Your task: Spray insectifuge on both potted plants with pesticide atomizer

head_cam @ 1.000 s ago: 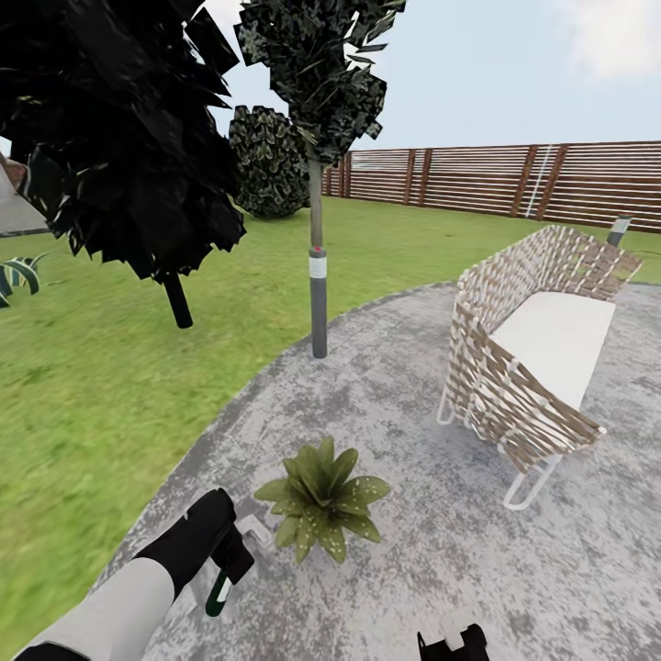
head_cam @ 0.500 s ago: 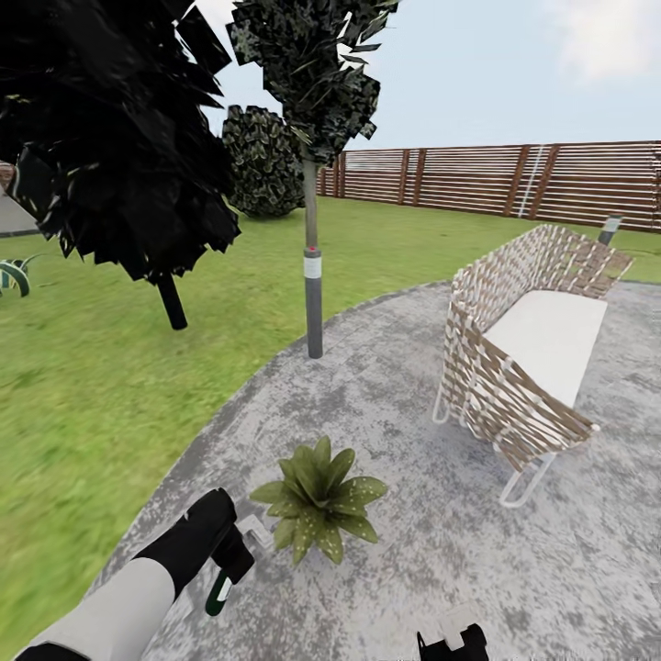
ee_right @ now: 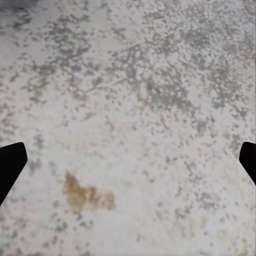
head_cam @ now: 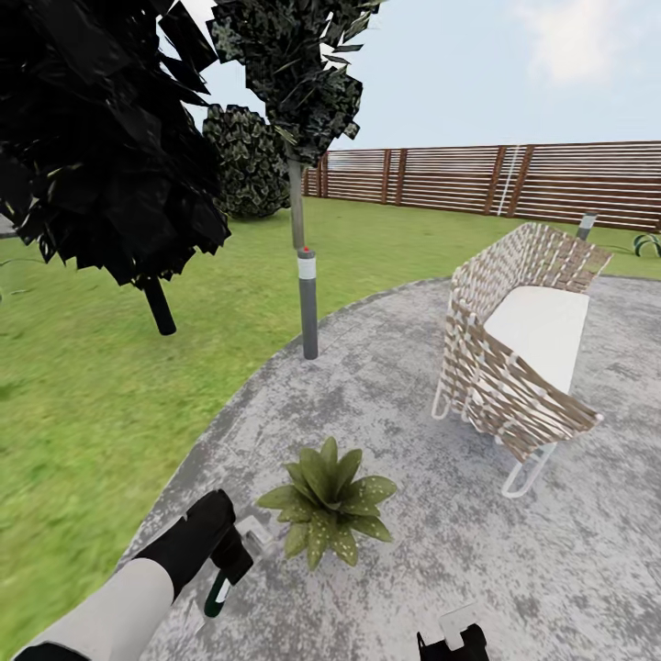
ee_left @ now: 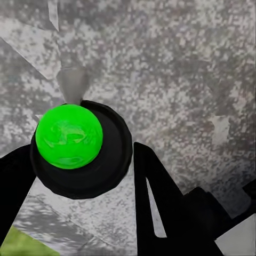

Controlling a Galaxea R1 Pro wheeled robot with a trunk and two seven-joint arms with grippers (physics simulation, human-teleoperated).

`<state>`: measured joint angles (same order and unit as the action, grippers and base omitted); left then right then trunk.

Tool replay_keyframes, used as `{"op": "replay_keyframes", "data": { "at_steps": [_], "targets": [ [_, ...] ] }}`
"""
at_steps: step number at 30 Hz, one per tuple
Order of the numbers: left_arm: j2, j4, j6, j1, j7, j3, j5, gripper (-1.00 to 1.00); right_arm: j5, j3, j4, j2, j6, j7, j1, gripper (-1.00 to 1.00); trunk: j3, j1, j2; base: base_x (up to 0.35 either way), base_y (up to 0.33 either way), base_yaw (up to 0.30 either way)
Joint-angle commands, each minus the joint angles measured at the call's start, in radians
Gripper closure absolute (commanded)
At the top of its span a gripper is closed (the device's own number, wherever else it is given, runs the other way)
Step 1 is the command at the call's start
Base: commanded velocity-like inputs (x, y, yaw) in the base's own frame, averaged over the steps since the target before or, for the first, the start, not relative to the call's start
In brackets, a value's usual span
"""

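At the far left of the head view there is the lawn (head_cam: 83, 431), and above it a tree with very dark foliage (head_cam: 101, 138). Lower, the left arm comes in from the bottom corner, and the left gripper (head_cam: 229, 555) holds the pesticide atomizer (head_cam: 218, 592). The green body of the bottle hangs below the gripper and the whitish trigger head is at the side toward the plant. In the left wrist view, the black fingers (ee_left: 160, 202) stand on both sides of the bottle (ee_left: 80, 149), closed on it, and its bright green round end faces the camera above the stone ground.

Just beside the gripper, to the right, stands one potted plant (head_cam: 329, 500) on the grey stone patio (head_cam: 413, 367), close to the border with the grass. Its leaves carry small pale specks; I cannot tell if these are droplets or only the pattern of the leaf. The pot is hidden under the leaves.

Behind the plant, at the patio border, a grey bollard lamp (head_cam: 308, 303) stands upright before a thin tree trunk (head_cam: 296, 207). A round bush (head_cam: 240, 161) is farther back, near the brown slatted fence (head_cam: 514, 184).

At the right, a woven bench (head_cam: 514, 358) with a white cushion stands on the patio.

At the bottom edge, the right gripper (head_cam: 452, 640) shows a little. In the right wrist view the two dark fingertips (ee_right: 10, 165) are at opposite edges, spread wide, with only stone between them.
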<state>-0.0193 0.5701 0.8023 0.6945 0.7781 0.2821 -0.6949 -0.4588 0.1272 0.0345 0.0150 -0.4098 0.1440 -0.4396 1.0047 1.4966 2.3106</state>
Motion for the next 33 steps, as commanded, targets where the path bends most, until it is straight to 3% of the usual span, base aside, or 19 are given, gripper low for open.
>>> {"op": "replay_keyframes", "data": {
  "at_steps": [1,4,6,11,12,14,16,19,25,30,33],
  "targets": [
    [-0.001,-0.003,-0.01,0.0,0.01,0.004,-0.009,1.0,-0.011,0.008,-0.001,0.0,-0.003,0.005,-0.001,-1.0,0.001,0.0,0.0,0.013,0.024,0.0],
    [0.003,-0.008,-0.112,-0.002,0.017,0.004,-0.008,1.0,-0.011,0.008,-0.001,0.0,-0.003,0.005,-0.001,-1.0,0.001,0.0,0.0,0.004,0.007,0.0],
    [0.001,-0.009,-0.142,-0.003,0.017,0.006,-0.011,1.0,-0.011,0.008,-0.001,0.0,-0.003,0.005,-0.001,-1.0,0.001,0.0,0.0,0.001,0.002,0.0],
    [0.005,-0.007,-0.121,0.009,0.021,0.012,-0.017,1.0,-0.011,0.008,-0.001,0.0,-0.003,0.005,-0.001,-1.0,0.001,0.0,0.0,0.0,0.0,0.0],
    [0.004,-0.006,-0.1,0.012,0.038,0.013,-0.017,1.0,-0.011,0.008,-0.001,0.0,-0.003,0.005,-0.001,-1.0,0.001,0.0,0.0,0.0,0.0,0.0],
    [0.002,-0.002,-0.077,0.013,0.126,0.015,-0.026,1.0,-0.011,0.008,-0.001,0.0,-0.003,0.005,-0.001,-1.0,0.001,0.0,0.0,0.0,0.0,0.0],
    [0.002,-0.005,-0.074,0.008,0.161,0.015,-0.055,1.0,-0.011,0.008,-0.001,0.0,-0.003,0.005,-0.001,-1.0,0.001,0.0,0.0,0.0,0.0,0.0],
    [0.0,-0.009,-0.074,0.002,0.181,0.017,-0.127,1.0,-0.011,0.008,-0.001,0.0,-0.003,0.005,-0.001,-1.0,0.001,0.0,0.0,0.0,0.0,0.0],
    [0.016,-0.001,-0.068,0.014,0.21,0.016,-0.153,1.0,-0.011,0.008,-0.002,0.0,-0.003,0.005,-0.001,-1.0,0.001,0.0,0.0,0.0,0.0,0.0],
    [0.04,-0.004,-0.048,0.037,0.243,0.018,-0.256,1.0,-0.011,0.008,-0.002,0.0,-0.003,0.005,-0.001,-1.0,0.001,0.0,0.0,0.0,0.0,0.0],
    [0.037,-0.003,-0.04,0.035,0.281,0.022,-0.278,1.0,-0.013,0.008,-0.002,-0.001,-0.003,0.005,0.0,-1.0,0.001,0.0,0.0,0.0,0.0,0.0]
  ]
}}
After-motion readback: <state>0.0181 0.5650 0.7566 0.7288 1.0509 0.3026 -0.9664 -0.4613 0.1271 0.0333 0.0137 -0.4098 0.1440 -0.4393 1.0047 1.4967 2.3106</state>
